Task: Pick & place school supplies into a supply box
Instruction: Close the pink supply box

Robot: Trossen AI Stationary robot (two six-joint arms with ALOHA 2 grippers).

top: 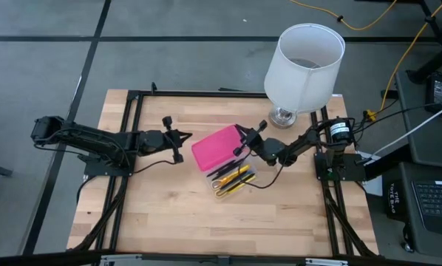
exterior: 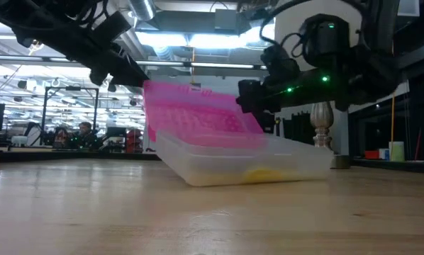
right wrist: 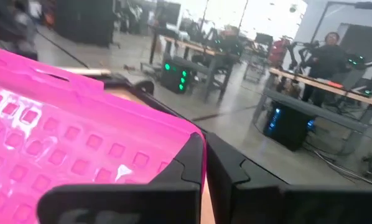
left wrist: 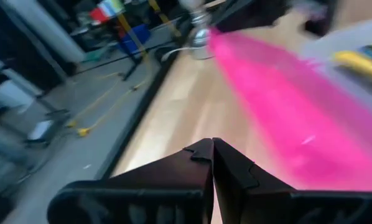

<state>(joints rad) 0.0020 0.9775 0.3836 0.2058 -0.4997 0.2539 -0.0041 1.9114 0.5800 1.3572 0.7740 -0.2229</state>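
Observation:
The supply box stands mid-table. Its pink lid [top: 216, 146] is raised and tilted over the clear half [top: 239, 171], which rests flat on the table. Yellow and black pens and pencils [top: 233, 179] lie inside the clear half and show as a yellow blur [exterior: 263, 173] through its wall. My right gripper [top: 242, 138] is shut at the lid's right far corner. My left gripper [top: 184, 139] is shut just left of the lid, its tips [left wrist: 212, 142] pointing at the pink surface [left wrist: 279, 106]. My left gripper is close to the lid's left edge [top: 194, 148]; whether it touches I cannot tell. My right gripper pinches the lid's raised edge near its corner [right wrist: 195, 140], coming level from the table's right. The lid stands tilted, hinged on the clear half.
A white lamp [top: 304, 63] stands at the table's far right, its foot [top: 282, 117] just behind my right arm. Bare wood lies toward the near edge. Black frame rails [top: 132, 148] run along both sides. People and benches show in the room beyond.

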